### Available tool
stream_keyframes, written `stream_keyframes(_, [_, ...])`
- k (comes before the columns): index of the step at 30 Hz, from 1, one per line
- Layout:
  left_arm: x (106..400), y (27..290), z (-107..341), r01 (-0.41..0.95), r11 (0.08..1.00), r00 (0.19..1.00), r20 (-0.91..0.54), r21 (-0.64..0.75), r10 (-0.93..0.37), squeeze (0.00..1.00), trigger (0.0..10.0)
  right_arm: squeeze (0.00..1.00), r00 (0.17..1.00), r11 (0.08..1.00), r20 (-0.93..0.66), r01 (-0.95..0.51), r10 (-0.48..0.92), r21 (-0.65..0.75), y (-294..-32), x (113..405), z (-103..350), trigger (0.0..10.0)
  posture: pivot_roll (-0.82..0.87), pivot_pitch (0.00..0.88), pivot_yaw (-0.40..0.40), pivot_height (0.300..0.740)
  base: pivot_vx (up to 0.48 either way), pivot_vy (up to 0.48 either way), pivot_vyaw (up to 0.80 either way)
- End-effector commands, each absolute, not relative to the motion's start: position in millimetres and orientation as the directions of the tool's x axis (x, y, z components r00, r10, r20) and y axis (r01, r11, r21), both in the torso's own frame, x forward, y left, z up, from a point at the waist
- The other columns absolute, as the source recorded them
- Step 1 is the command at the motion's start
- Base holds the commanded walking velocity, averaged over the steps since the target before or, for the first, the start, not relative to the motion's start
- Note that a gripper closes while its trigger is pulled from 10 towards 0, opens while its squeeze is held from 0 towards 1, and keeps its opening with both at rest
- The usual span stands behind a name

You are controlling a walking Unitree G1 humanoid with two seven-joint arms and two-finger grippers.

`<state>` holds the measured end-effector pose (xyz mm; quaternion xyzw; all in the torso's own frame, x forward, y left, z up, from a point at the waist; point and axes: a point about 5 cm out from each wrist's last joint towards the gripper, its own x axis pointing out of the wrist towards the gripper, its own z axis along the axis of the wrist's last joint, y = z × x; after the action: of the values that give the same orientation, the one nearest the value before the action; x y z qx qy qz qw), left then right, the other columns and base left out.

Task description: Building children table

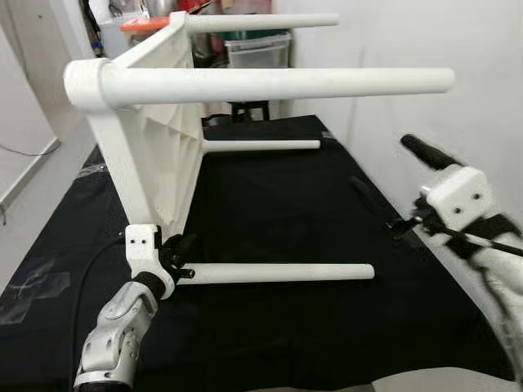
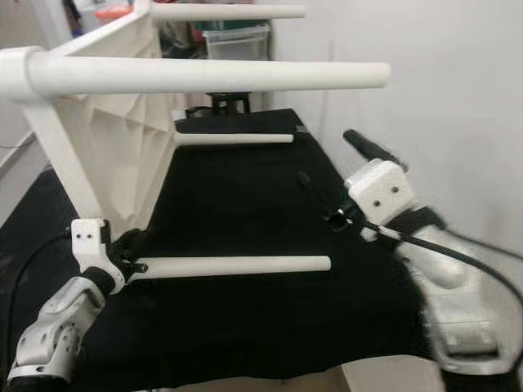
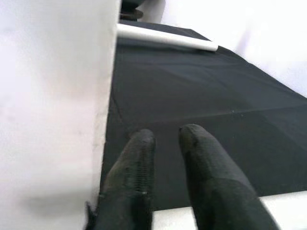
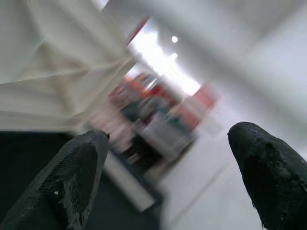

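A white children's table (image 1: 155,122) lies on its side on a black-covered worktop (image 1: 278,204), its four legs pointing to my right. Two legs lie low, the near one (image 1: 282,273) and the far one (image 1: 261,144). The other two legs (image 1: 278,84) stick out high above. My left gripper (image 1: 178,257) sits at the root of the near low leg, against the tabletop's corner. In the left wrist view its fingers (image 3: 139,158) are close together with nothing between them, and the leg crosses behind them. My right gripper (image 2: 337,163) hovers open over the worktop's right side, apart from every leg.
A white wall (image 1: 425,49) runs close along the right edge of the worktop. Clear storage bins (image 1: 257,49) and clutter stand behind the far end. Pale floor (image 1: 33,171) lies to the left. Grey tape patches (image 1: 37,286) mark the cloth at front left.
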<state>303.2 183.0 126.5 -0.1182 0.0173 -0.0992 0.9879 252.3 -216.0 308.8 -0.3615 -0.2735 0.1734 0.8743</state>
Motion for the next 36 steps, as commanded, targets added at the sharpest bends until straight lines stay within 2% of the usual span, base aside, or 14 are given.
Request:
stream_keyframes(1, [303.4,187.6,125.2,0.184,0.954,0.981,-0.012,-0.238,-0.192,0.00,0.0,0.00,0.783,0.632,0.353,-0.065,0.512,-0.772,-213.6,250.3,312.2,10.0,-0.12,0.000,0.032,0.740,0.000,0.000,0.00])
stream_keyframes(2, [304.6,187.5,125.3,0.184,0.954,0.981,-0.012,-0.237,-0.193,0.00,0.0,0.00,0.796,0.565,0.366,0.037,0.482,-0.824,-215.0,254.7,317.6,10.0,-0.11,0.000,0.033,0.740,0.000,0.000,0.00])
stream_keyframes(7, [305.2,187.4,125.8,0.179,0.955,0.982,-0.008,-0.238,-0.186,0.00,0.0,0.00,0.780,0.488,0.418,0.167,0.466,-0.857,-210.8,259.8,331.6,10.0,-0.10,0.000,0.032,0.740,0.000,0.000,0.00])
stream_keyframes(14, [305.0,184.8,127.3,0.166,0.953,0.985,0.004,-0.252,-0.171,0.00,0.0,0.00,0.721,0.405,0.378,0.147,0.581,-0.902,-183.5,268.8,345.8,10.0,-0.11,0.000,0.023,0.740,0.000,0.000,0.00])
stream_keyframes(15, [304.8,186.3,126.7,0.150,0.956,0.988,0.001,-0.254,-0.155,0.00,1.6,0.00,0.714,0.394,0.373,0.148,0.592,-0.907,-178.8,272.4,348.0,10.0,-0.11,0.000,0.022,0.740,0.000,0.000,0.00])
stream_keyframes(18, [304.4,188.2,125.9,0.131,0.958,0.991,-0.002,-0.256,-0.136,0.00,1.6,0.00,0.707,0.382,0.370,0.151,0.603,-0.912,-173.8,276.2,350.3,10.0,-0.11,0.000,0.022,0.740,0.000,0.000,0.00])
stream_keyframes(19, [302.8,191.0,123.7,0.109,0.956,0.993,-0.008,-0.273,-0.115,0.00,10.0,0.00,0.686,0.365,0.366,0.155,0.628,-0.918,-165.0,279.7,354.9,10.0,-0.11,0.000,0.010,0.740,0.000,0.000,0.00])
stream_keyframes(26, [301.9,195.9,119.7,0.069,0.950,0.997,-0.016,-0.304,-0.078,0.00,10.0,0.00,0.677,0.328,0.356,0.176,0.645,-0.928,-153.9,291.3,366.2,10.0,-0.12,0.000,-0.009,0.740,0.000,0.000,0.00])
stream_keyframes(36, [305.3,193.0,121.6,0.078,0.953,0.997,-0.001,-0.293,-0.081,0.00,10.0,0.00,0.751,0.244,0.281,0.164,0.597,-0.956,-152.6,313.2,370.4,10.0,-0.13,0.000,-0.026,0.740,0.000,0.000,0.00])
